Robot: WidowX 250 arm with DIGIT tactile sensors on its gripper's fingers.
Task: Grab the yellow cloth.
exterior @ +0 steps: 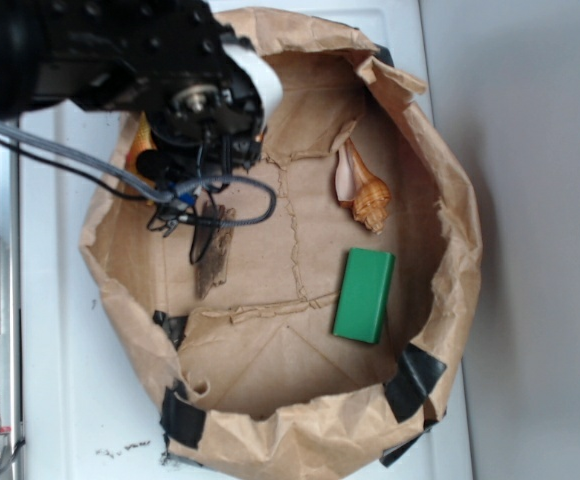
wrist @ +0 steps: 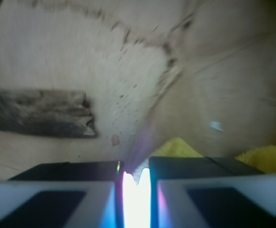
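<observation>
Yellow cloth (wrist: 264, 159) clear only wrist view, beside claw (wrist: 136, 183).

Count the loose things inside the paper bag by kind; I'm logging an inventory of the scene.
yellow cloth: 1
seashell: 1
green block: 1
dark wood piece: 1
Total: 4

The exterior view is evenly and softly lit, with the white bench (exterior: 60, 380) near overexposed and faint shadows inside the crumpled brown paper bag (exterior: 300, 410). Its focus is slightly soft and the black robot arm (exterior: 100, 50) shows little detail. The wrist view is blurred throughout; a bright white-violet glare burns between the jaws, and the bright yellow cloth (wrist: 264, 156) looks fuzzy.
</observation>
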